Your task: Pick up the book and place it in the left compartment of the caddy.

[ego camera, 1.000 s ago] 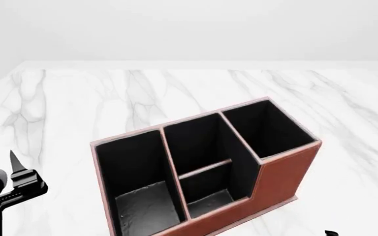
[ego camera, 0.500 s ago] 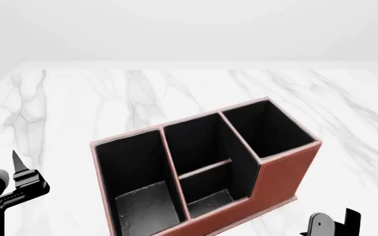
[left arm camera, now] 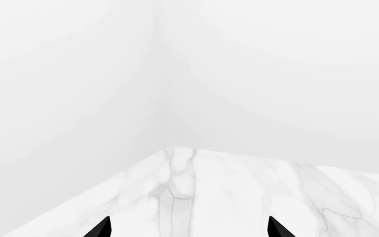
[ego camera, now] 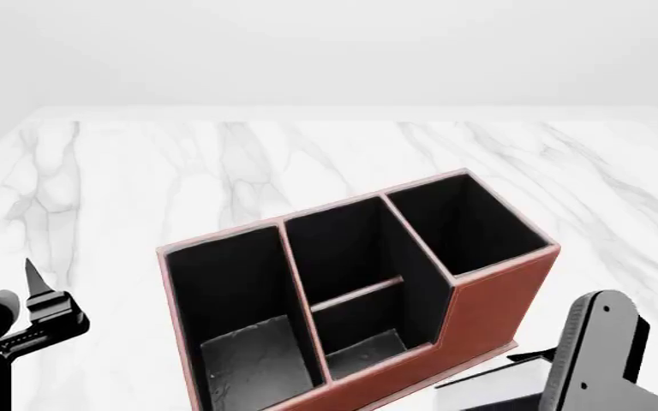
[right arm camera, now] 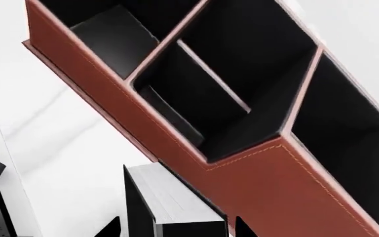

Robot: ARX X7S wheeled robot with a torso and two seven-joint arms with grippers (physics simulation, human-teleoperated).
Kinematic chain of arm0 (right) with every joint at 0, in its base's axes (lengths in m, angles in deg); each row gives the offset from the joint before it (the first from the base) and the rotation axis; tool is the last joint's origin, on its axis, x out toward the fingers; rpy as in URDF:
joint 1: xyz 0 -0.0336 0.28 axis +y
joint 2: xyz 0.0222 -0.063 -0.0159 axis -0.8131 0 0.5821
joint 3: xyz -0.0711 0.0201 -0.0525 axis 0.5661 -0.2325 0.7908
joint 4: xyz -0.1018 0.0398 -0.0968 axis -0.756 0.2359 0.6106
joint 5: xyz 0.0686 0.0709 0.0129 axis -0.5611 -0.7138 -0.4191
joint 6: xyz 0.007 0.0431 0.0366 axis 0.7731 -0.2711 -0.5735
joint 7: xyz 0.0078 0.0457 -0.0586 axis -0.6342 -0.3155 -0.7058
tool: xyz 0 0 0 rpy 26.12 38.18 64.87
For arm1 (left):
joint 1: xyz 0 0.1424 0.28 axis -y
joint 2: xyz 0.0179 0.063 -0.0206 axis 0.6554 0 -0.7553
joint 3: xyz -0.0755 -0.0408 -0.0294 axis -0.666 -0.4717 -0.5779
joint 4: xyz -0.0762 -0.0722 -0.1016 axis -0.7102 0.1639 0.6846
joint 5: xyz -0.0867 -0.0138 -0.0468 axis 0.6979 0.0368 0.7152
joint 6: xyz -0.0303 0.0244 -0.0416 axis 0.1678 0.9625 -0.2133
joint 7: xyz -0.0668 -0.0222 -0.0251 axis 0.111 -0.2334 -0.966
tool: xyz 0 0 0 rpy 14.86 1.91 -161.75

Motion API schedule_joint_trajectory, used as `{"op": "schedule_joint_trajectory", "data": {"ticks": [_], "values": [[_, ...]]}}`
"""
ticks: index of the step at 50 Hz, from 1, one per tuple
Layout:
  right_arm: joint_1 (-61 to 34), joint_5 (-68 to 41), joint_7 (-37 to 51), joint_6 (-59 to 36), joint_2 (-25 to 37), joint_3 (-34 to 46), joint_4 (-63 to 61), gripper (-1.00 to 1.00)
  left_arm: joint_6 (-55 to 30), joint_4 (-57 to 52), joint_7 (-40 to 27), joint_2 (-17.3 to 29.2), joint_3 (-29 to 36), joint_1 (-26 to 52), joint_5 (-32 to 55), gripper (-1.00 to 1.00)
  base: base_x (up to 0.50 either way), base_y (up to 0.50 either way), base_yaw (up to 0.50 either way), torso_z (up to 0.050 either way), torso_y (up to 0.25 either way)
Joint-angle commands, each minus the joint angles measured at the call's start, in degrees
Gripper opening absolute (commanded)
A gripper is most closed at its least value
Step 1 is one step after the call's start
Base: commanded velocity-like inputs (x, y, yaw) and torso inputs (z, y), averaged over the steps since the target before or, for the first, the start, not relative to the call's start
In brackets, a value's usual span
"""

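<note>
We are holding the book (right arm camera: 176,210) between the fingers of our right gripper (right arm camera: 176,228), which is pinching it on both covers with the white page edges showing, and the caddy (ego camera: 489,295) is standing just beyond that gripper on the marble table (ego camera: 134,180). The left compartment (ego camera: 237,317), lying open, is sitting between our two arms. Our left gripper (left arm camera: 188,228) is hovering spread apart beside the caddy, clasping nothing.

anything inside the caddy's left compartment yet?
No. The left compartment of the caddy shows only bare black lining down to its floor. The book is outside, between the right gripper's fingertips. The floor's nearest strip is hidden by the front wall.
</note>
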Motion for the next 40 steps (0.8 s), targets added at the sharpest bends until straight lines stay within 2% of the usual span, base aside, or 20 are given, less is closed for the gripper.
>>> {"op": "schedule_joint_trajectory", "data": {"ticks": [1, 9, 13, 15, 23, 40], "values": [[-18.7, -14.8, -19.5, -8.7, -6.4, -9.1, 0.6, -1.00, 0.0, 0.2, -0.2, 0.2, 0.2, 0.3, 0.1, 1.00, 0.00, 0.00, 0.00, 0.000, 0.000], [-29.8, -32.8, -1.8, -18.6, -17.4, -6.1, 5.8, -1.00, -0.1, 0.1, -0.4, 0.3, 0.7, 0.5, 0.2, 1.00, 0.00, 0.00, 0.00, 0.000, 0.001], [-37.2, -45.6, 12.6, -20.7, -22.6, 0.2, 12.1, -1.00, 0.0, 0.2, -0.4, 0.3, 0.9, 0.6, 0.2, 1.00, 0.00, 0.00, 0.00, 0.000, 0.000], [-39.4, -48.5, 17.6, -20.9, -24.8, 2.9, 14.4, -1.00, -0.1, 0.2, -0.5, 0.3, 1.0, 0.7, 0.2, 1.00, 0.00, 0.00, 0.00, 0.000, 0.000], [-46.1, -57.1, 25.7, -19.8, -32.3, 8.7, 20.2, -1.00, -0.3, 0.3, -0.6, 0.5, 1.4, 1.1, 0.3, 1.00, 0.00, 0.00, 0.00, 0.000, 0.001], [-54.4, -68.9, 36.7, -13.7, -39.0, 16.2, 29.3, -1.00, -1.2, 0.4, -1.1, 1.0, 2.4, 2.4, 0.5, 1.00, 0.00, 0.00, 0.00, 0.000, 0.001]]}}
